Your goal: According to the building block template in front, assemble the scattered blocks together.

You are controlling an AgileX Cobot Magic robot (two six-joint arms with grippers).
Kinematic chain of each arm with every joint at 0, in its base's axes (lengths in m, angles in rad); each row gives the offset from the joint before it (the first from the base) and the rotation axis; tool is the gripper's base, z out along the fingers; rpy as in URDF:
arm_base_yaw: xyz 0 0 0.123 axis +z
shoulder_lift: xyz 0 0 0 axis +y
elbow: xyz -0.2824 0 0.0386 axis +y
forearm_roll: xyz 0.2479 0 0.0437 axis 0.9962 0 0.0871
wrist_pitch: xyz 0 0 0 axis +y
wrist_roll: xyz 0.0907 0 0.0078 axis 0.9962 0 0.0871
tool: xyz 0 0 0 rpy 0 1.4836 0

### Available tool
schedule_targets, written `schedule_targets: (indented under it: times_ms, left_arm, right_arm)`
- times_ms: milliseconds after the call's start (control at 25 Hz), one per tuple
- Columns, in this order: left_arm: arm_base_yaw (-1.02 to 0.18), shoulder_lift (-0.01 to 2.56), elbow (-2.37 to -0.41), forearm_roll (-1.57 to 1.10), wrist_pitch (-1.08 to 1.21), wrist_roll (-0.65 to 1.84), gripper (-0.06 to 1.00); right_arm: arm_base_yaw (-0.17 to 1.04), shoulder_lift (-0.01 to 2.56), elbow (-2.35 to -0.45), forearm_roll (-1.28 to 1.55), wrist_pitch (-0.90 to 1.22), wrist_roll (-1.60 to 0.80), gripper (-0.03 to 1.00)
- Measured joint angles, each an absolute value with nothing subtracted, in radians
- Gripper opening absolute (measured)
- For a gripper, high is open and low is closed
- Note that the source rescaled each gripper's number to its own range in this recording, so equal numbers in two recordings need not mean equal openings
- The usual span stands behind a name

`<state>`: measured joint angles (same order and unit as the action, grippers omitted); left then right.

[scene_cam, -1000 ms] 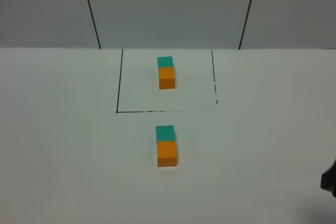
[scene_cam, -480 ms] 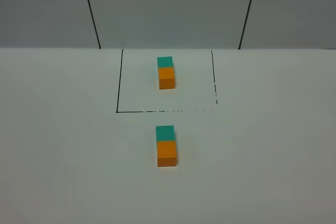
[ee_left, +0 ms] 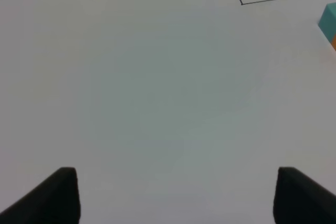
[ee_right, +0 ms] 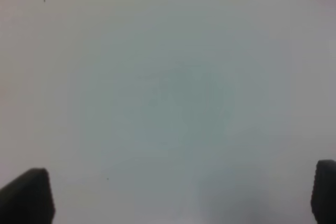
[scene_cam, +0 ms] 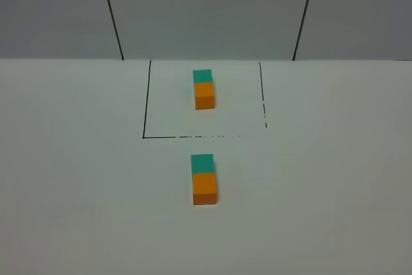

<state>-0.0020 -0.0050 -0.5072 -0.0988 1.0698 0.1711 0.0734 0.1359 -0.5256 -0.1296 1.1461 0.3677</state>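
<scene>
A: How many cubes?
B: Four: template (scene_cam: 204, 88) far, framed; teal cube (scene_cam: 202, 163) touching orange cube (scene_cam: 205, 188) nearer, mid-counter (scene_cam: 77, 178).
A: Pincers?
B: Left pincer (ee_left: 176, 195) and right pincer (ee_right: 181, 195) both gape, empty.

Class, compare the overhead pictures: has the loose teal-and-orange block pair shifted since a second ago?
No. The loose pair lies in the same spot just below the black frame line, teal end toward it, matching the template pair inside.

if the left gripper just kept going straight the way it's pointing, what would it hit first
Probably nothing but the bare table. The open left gripper faces empty surface; the teal block sits off to one side of that line, though depth is hard to judge.
</scene>
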Motion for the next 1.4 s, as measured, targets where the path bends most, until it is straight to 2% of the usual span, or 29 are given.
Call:
schedule_targets:
  times_ms: [320, 440, 680, 800, 1400]
  left_arm:
    - [-0.002, -0.005, -0.507, -0.099, 1.070, 0.171, 0.64]
    - [-0.002, -0.005, -0.507, -0.099, 1.070, 0.171, 0.64]
    - [-0.002, -0.005, -0.507, -0.099, 1.070, 0.171, 0.64]
    - [-0.002, -0.005, -0.507, -0.099, 1.070, 0.171, 0.64]
    - [-0.002, -0.005, -0.507, -0.099, 1.070, 0.171, 0.64]
  right_arm:
    - [-0.014, 0.135, -0.524, -0.130, 1.159, 0.417, 0.96]
    - [-0.035, 0.135, -0.524, -0.131, 1.159, 0.417, 0.91]
    - [-0.035, 0.135, -0.505, -0.132, 1.099, 0.371, 0.76]
    - [-0.035, 0.134, -0.495, -0.129, 1.076, 0.351, 0.72]
    - [-0.035, -0.007, -0.494, -0.099, 1.065, 0.310, 0.71]
